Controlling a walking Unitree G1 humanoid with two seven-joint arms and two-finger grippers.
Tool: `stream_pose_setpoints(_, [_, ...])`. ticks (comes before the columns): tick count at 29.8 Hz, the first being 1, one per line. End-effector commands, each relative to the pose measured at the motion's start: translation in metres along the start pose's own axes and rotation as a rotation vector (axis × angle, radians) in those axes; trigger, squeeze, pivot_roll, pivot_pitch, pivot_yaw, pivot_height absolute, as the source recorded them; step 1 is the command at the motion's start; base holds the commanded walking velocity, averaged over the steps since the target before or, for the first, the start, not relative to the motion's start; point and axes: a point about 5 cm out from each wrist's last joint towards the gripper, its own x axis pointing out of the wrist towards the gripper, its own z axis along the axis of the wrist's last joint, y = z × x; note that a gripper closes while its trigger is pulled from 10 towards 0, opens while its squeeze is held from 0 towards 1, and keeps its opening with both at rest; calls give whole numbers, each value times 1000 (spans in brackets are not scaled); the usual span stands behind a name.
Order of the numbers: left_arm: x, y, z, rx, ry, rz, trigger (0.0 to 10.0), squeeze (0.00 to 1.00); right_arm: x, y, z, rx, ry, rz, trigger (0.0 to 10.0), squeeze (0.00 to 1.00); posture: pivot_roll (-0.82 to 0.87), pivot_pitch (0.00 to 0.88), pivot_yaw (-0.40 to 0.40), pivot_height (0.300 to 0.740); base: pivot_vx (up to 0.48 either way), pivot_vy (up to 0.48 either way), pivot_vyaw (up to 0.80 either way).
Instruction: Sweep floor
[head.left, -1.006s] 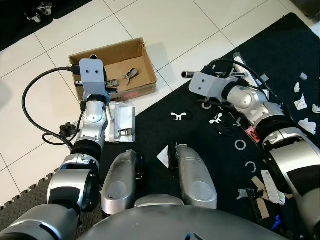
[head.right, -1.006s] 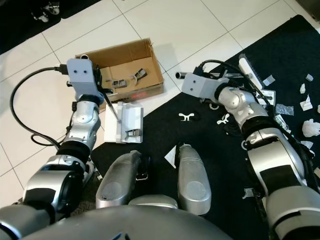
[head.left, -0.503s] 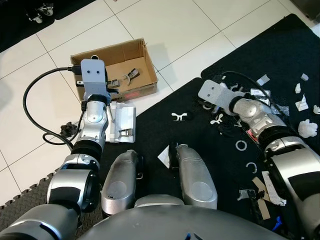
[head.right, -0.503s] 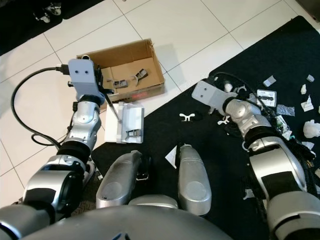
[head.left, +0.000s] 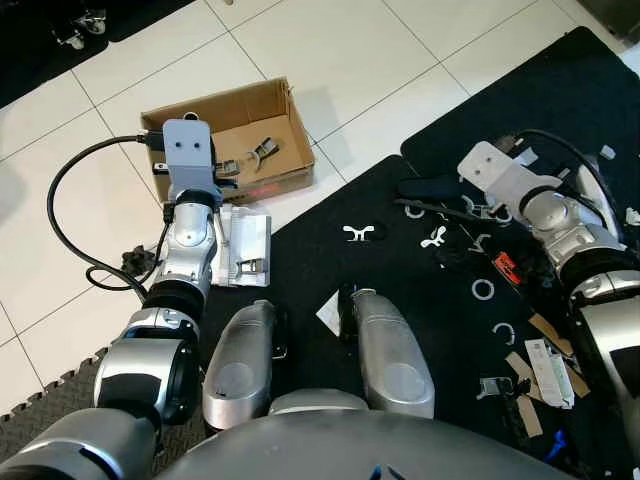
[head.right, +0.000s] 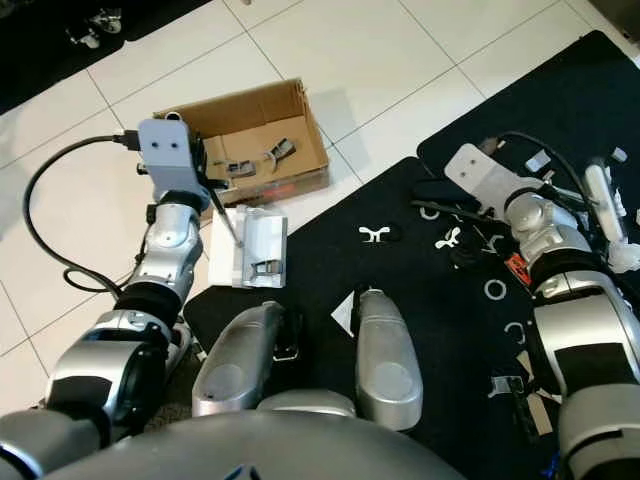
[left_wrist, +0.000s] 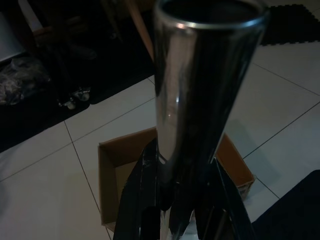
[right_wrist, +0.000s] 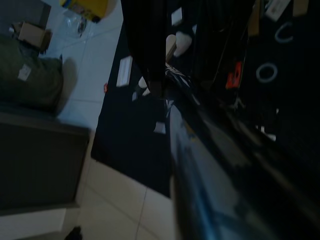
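A white tiled floor (head.left: 380, 60) is seen from above, with a black mat (head.left: 400, 260) spread over its right part. On the left, a white dustpan (head.right: 250, 245) is lying on the tiles at the mat's edge, just in front of an open cardboard box (head.left: 230, 140) in which a few small clips are lying. A shiny metal handle (left_wrist: 200, 95) is gripped by the left hand (left_wrist: 180, 210), its black fingers pressed together around the tube, and the handle is held upright above the dustpan, with the box behind it. On the right, a white brush head (head.left: 435, 187) is held low over the mat by the right arm; the right hand (right_wrist: 160, 65) is seen dimly in the wrist view against a long dark handle, and whether its fingers are clamped or spread cannot be told. Small litter is scattered across the mat: white rings (head.left: 483, 290), a white clip (head.left: 355, 233), paper scraps (head.left: 545, 360) and a red tag (head.left: 503, 263).
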Motion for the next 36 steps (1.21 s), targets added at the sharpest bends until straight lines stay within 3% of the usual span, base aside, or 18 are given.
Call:
stream_pose_setpoints(1, [1,1,3,18,-17,-6,10000,0,-3,-2,-15,-29,59,0,10000,0,11,120,13,740,0,0,0])
stream_pose_setpoints(8, [0,1,1,18,-14,-1,10000,0,-14,-5,-56,-3,227,-25,10000,0,13,124,11,740,0,0,0])
stream_pose_setpoints(16, [0,1,1,18,-12,-3,10000,0,-21,0,-75,6,312,14,10000,0,9,128,14,740,0,0,0])
stream_pose_setpoints(25, [-1,1,0,18,-10,-2,10000,0,-36,16,-107,80,422,49,10000,0,9,129,11,740,0,0,0])
stream_pose_setpoints(31, [-1,1,-1,18,-8,-3,10000,0,-44,29,-120,100,467,164,10000,0,0,132,8,740,0,0,0])
stream_pose_setpoints(32, [-2,-1,-1,15,-8,-4,10000,0,-52,44,-130,114,494,274,10000,0,-6,134,3,740,0,0,0])
stream_pose_setpoints(36, [-2,-2,-1,12,-7,-5,10000,0,-60,52,-140,109,528,321,10000,0,-10,136,2,740,0,0,0])
